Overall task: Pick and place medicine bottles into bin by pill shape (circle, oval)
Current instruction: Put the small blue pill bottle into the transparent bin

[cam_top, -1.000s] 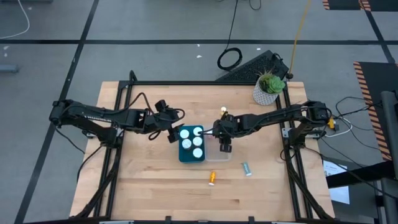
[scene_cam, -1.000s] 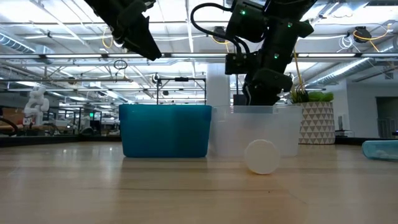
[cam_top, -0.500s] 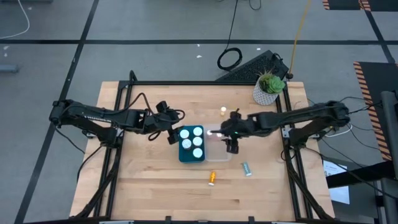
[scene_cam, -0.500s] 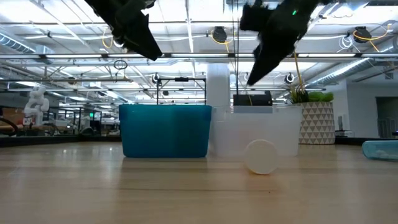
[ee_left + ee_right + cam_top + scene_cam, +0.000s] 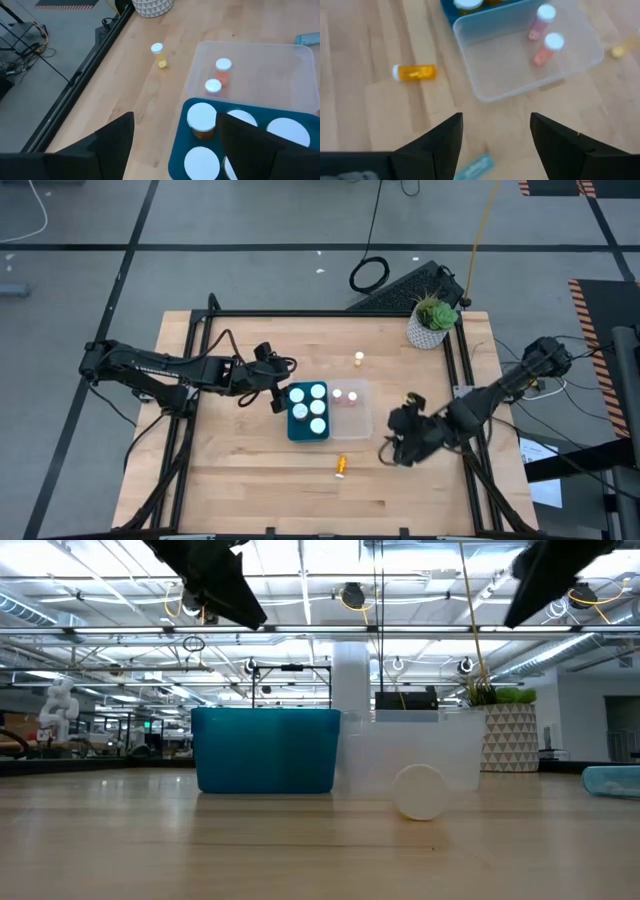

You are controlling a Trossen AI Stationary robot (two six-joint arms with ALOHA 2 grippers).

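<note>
Pale wooden worktop (image 5: 240,460) on grey floor (image 5: 250,270); both the left claw (image 5: 172,145) and right claw (image 5: 495,137) hang open, empty.

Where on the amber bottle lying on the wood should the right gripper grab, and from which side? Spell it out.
Grip the amber bottle around mid-body, coming straight down from above with the fingers across its width. It lies flat on the table, white cap toward the front edge, so its round sides are free. The open right gripper looks nearest.
</note>
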